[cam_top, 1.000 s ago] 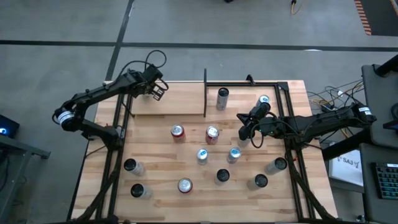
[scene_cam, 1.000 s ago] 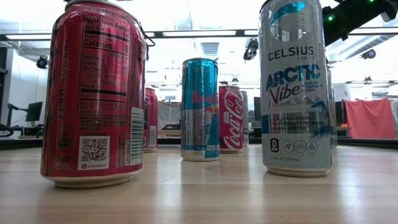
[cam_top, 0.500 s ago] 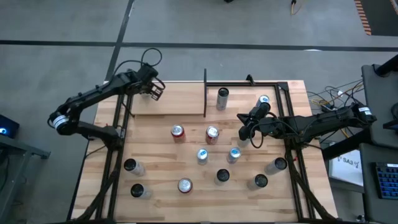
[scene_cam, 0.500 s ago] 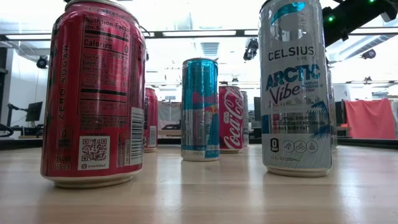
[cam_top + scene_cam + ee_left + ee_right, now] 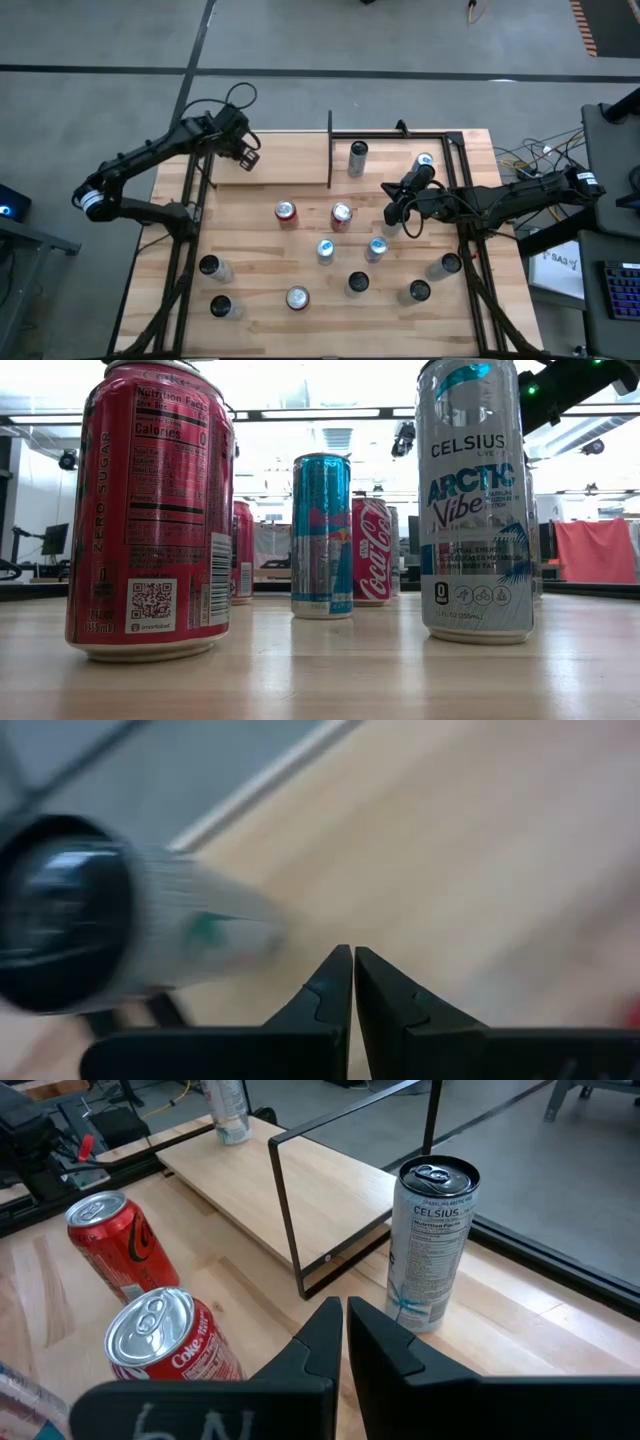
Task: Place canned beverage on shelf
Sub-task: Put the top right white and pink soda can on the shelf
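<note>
The shelf (image 5: 290,165) is a pale plywood panel at the table's far left, edged by thin black rods. A silver can with a dark top (image 5: 60,910) stands on its left end, also seen far off in the right wrist view (image 5: 228,1110). My left gripper (image 5: 246,156) hangs shut above that end, beside the can (image 5: 353,952). My right gripper (image 5: 395,215) hovers shut over the table's right middle (image 5: 343,1315), facing a Celsius can (image 5: 432,1240) and two red cola cans (image 5: 115,1245), (image 5: 165,1335).
Many more cans stand across the table's middle and near half, among them two blue ones (image 5: 325,250), (image 5: 377,247) and dark-topped ones (image 5: 357,283), (image 5: 208,266). A bare black rod frame (image 5: 440,140) borders the far right. Big cans (image 5: 150,510), (image 5: 475,500) fill the low view.
My left gripper, still shut, has drawn back a little toward the table's left edge, risen slightly and tipped. The can on the shelf has stayed upright. My right arm has kept still.
</note>
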### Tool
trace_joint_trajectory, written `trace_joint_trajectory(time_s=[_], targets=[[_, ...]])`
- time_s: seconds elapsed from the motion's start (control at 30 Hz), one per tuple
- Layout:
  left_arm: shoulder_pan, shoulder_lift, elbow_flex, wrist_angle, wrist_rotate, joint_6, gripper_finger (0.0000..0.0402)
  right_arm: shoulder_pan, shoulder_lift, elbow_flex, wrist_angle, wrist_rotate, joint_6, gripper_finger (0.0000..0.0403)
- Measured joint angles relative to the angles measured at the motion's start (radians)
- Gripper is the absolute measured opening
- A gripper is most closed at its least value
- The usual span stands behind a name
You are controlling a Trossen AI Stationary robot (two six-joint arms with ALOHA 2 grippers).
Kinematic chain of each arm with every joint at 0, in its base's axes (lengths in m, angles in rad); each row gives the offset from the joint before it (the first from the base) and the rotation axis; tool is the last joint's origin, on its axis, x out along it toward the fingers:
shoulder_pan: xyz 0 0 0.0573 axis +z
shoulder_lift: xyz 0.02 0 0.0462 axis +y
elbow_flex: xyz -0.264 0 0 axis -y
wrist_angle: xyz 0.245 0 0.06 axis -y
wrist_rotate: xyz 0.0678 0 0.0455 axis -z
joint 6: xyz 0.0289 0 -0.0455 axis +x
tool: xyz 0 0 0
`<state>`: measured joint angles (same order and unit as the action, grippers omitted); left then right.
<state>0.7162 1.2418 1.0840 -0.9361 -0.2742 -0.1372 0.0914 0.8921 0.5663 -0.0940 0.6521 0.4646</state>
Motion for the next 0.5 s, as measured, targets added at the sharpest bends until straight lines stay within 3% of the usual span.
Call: trace_joint_trajectory(time_s=[0.2,0.5], targets=[[0.011,0.052,0.000,0.011,-0.148,-0.007,0.0000,0.000,0.000,0.000,-0.001,0.000,0.000,0.0013],[0.046,0.126,0.000,0.050,-0.199,-0.003,0.0000,0.000,0.000,0.000,-0.001,0.000,0.000,0.0013]])
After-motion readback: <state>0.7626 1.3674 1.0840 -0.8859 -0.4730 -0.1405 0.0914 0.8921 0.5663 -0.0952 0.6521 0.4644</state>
